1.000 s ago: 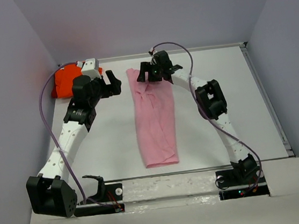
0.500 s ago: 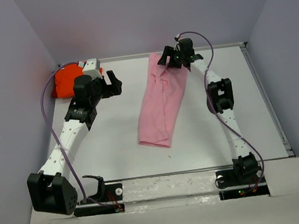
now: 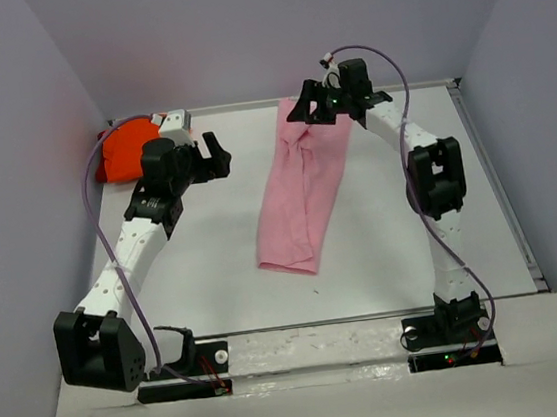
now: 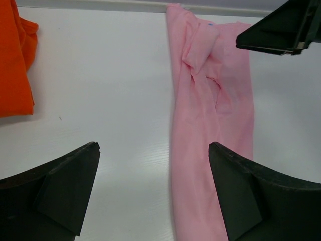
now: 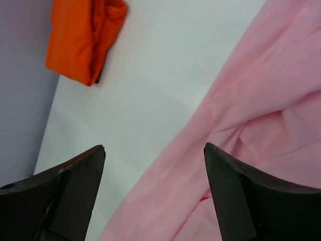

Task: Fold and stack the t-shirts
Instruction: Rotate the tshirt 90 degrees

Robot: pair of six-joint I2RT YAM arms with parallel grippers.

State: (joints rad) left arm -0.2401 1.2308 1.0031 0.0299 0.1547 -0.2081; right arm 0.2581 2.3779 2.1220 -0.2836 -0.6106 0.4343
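**Pink shirt stretched out, both jaws released**

The pink t-shirt [image 3: 302,191] lies as a long slanted strip mid-tabletop [image 3: 204,257]. Its far end is under the right gripper [image 3: 305,108], whose jaws are spread wide, gripping nothing. The orange t-shirt [image 3: 121,154] sits folded in the far-left corner. The left gripper [image 3: 220,155] hovers nearby, jaws released.

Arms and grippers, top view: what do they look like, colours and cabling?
The left arm and right arm are white tubular links with bulky black joints. The left gripper and right gripper are black, with wedge-shaped fingers. A thin purple cable loops alongside each arm.
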